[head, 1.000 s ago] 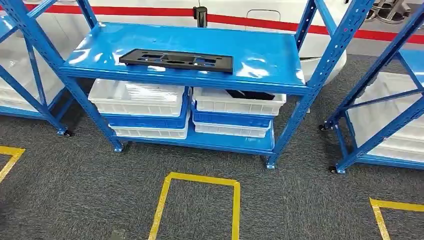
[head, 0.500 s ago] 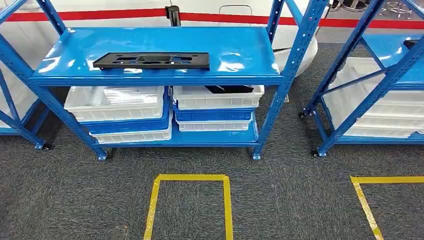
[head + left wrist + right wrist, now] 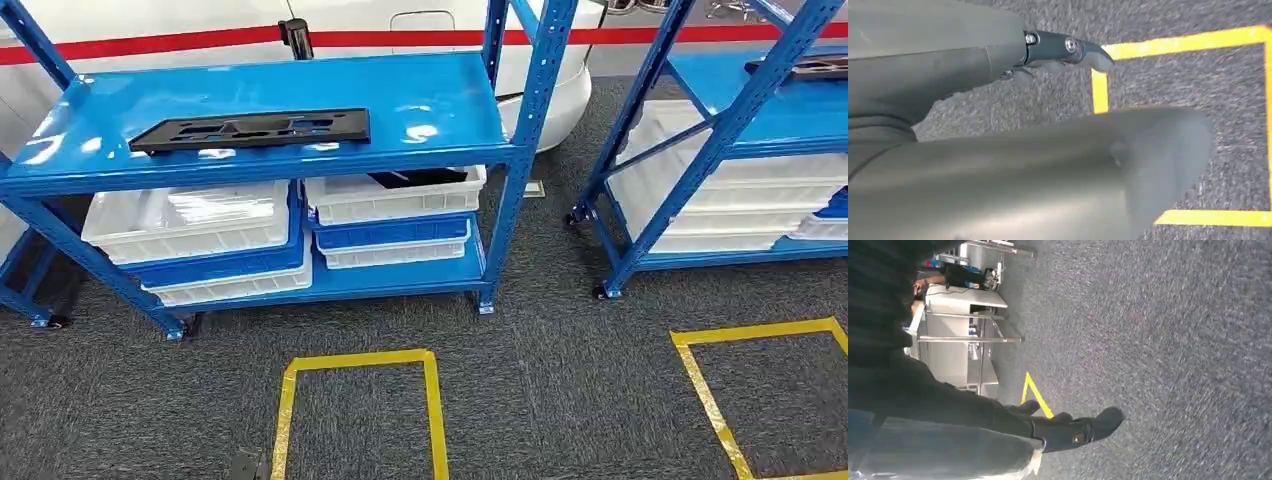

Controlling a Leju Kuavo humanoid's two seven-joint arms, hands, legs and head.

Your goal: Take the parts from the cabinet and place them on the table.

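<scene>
Grey carpet with yellow tape squares [image 3: 358, 410] runs up to a blue rack [image 3: 520, 150], and the black part [image 3: 250, 130] lies flat on its top shelf, to my left and ahead. My left hand [image 3: 1063, 52] and right hand [image 3: 1068, 432] hang by the floor holding nothing, fingers loosely apart, well away from the part. To do this well I judge I should square up to the rack, step close, then lift both hands to the part's ends.
</scene>
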